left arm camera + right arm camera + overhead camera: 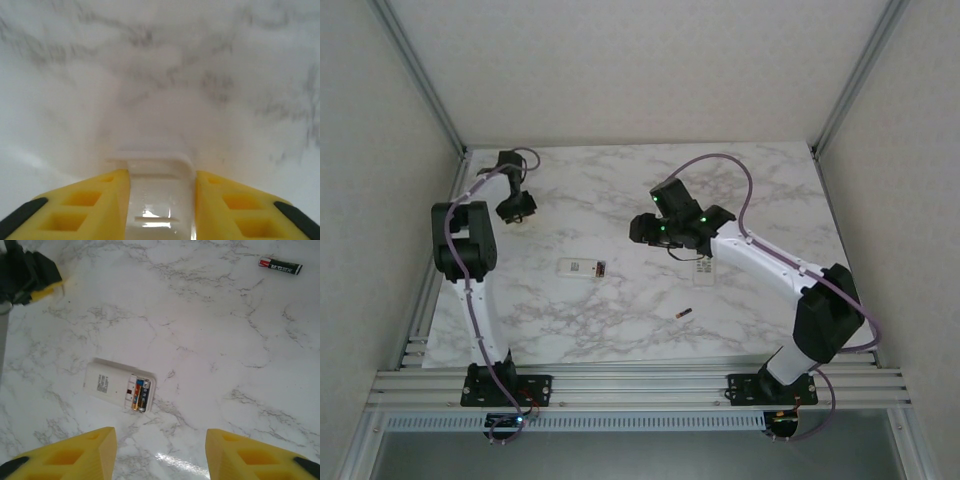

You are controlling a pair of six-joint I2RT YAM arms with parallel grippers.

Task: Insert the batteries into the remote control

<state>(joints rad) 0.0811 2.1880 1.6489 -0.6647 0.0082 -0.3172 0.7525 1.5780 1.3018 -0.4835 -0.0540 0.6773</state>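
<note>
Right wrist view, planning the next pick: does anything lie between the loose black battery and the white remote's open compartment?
Nothing visible does. Bare marble tabletop runs from the small black-and-red cylindrical battery to the flat white plastic remote, whose open bay already holds other batteries.

Print on battery (280,266) unreadable

Remote (575,268) lies on table (620,190), approx mid. Batts (140,396) sit in its compartment, at remote's R end in top view. Loose batt (684,315) lies R of remote & nearer arm bases, well apart. Left gripper (517,212) is L of remote, farther back. Flat piece (160,200) fills gap btw its fingers (95,205). Right gripper (160,440) hangs R of remote, farther back.
</note>
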